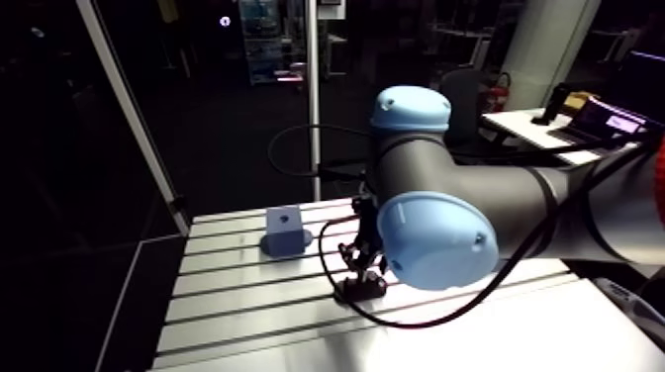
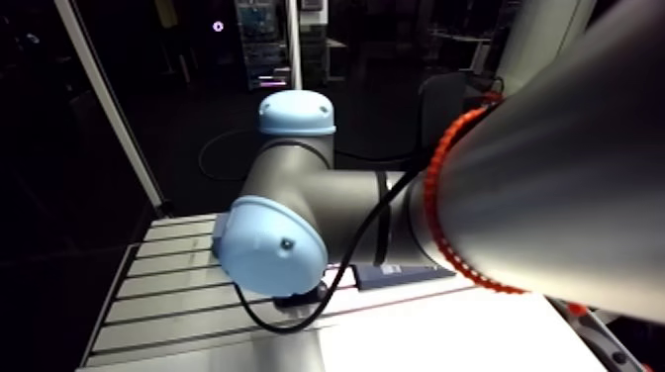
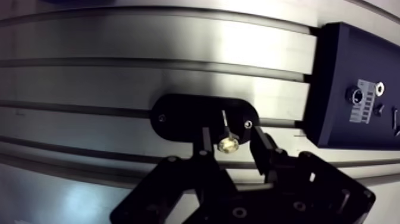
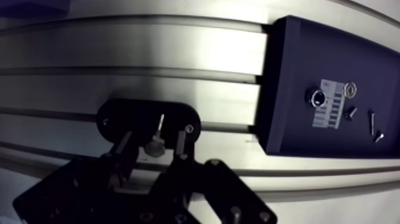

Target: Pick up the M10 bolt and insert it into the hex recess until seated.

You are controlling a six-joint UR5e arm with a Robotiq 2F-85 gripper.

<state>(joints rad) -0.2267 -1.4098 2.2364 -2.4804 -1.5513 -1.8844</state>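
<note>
My gripper (image 3: 232, 139), jaws apart, straddled the M10 bolt (image 3: 228, 145); I judged it rigid, slick, best pinched across its head.

Panel (image 3: 351, 65), right of gripper (image 3: 232, 149): right end cut off; label print unreadable; small parts (image 4: 314, 96) on it too small to name.
Plate (image 3: 184, 116): near edge hidden behind the fingers (image 3: 260, 146).
Bolt (image 3: 228, 145): thread and size too small to tell.
Gripper body: cut off at the view's edge.
Arm view: joint (image 1: 435, 239) hides most of the gripper.
Table (image 1: 237, 297): right side behind the arm (image 1: 554, 203).
Block (image 1: 287, 228): face mark too small to tell.
</note>
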